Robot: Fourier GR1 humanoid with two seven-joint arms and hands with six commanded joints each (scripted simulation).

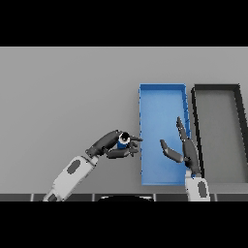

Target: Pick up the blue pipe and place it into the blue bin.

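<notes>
A short blue pipe with a pale open end sits between the fingers and thumb of my left hand, which is shut on it just left of the blue bin. The pipe is near the bin's left wall, at about its lower third. My right hand is open, fingers straight and thumb spread, over the bin's lower right part. The bin's floor shows nothing inside it.
A dark grey bin stands right beside the blue bin, on its right. The grey table stretches to the left and to the back.
</notes>
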